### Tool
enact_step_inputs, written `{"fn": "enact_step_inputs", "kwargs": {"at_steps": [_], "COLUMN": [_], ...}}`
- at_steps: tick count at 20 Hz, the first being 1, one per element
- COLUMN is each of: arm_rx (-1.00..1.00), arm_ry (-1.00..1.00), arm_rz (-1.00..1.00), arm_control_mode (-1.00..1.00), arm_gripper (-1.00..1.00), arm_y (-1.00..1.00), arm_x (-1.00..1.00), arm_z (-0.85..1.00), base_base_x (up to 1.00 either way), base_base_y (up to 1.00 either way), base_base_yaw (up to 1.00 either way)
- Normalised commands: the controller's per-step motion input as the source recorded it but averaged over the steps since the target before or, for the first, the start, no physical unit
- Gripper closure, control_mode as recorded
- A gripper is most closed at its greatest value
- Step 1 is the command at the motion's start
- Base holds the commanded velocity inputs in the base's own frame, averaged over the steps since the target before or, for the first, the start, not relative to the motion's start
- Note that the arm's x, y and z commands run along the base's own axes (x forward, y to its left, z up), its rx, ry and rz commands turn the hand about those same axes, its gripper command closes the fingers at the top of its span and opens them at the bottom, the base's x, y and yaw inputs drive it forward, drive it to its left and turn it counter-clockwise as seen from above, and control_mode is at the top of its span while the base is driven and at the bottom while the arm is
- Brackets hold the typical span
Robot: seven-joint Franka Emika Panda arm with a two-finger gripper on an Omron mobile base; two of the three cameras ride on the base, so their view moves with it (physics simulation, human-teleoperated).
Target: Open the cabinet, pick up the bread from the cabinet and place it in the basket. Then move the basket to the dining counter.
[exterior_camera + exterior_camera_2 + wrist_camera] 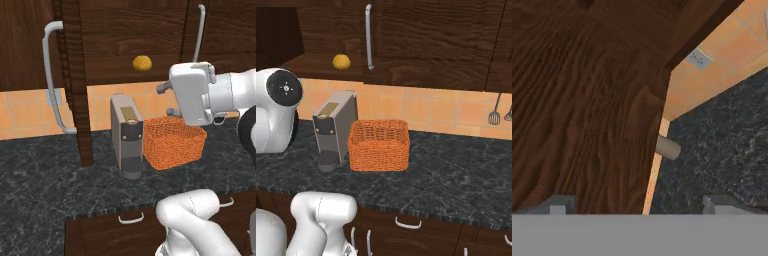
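One bread (142, 63) sits on the shelf of the open cabinet (75, 80). Below it, one orange basket (174, 141) stands on the black counter (45, 175) just beside one coffee machine (126, 135). The gripper (639, 206) has its fingers spread wide, grasping nothing, close to the wooden door.

Small round golden-yellow bread (142, 63) sits in the open dark wood cabinet (125, 40), above-left of the white robot hand (192, 95).

A rendered home kitchen: dark wood cabinet (431, 45) fronts with silver bar handles, an orange tiled backsplash (431, 107), a black speckled stone counter (456, 170), a coffee machine (333, 127), and utensils (495, 112) hanging on the wall.
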Motion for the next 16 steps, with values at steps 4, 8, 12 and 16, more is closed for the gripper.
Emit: {"fn": "enact_step_inputs", "kwargs": {"at_steps": [4, 8, 12, 16], "arm_rx": [-0.25, -0.29, -0.33, -0.35], "arm_ry": [-0.25, -0.14, -0.09, -0.12], "arm_rz": [-0.19, -0.24, -0.31, -0.29], "arm_control_mode": [-1.00, -1.00, -1.00, -1.00], "arm_gripper": [-1.00, -1.00, -1.00, -1.00], "arm_y": [-1.00, -0.99, -0.87, -0.59], "arm_x": [-0.30, -0.17, 0.00, 0.03], "arm_z": [0.17, 0.33, 0.26, 0.32], "base_base_x": [0.00, 0.00, 0.00, 0.00], "base_base_y": [0.00, 0.00, 0.00, 0.00], "base_base_yaw": [0.00, 0.00, 0.00, 0.00]}}
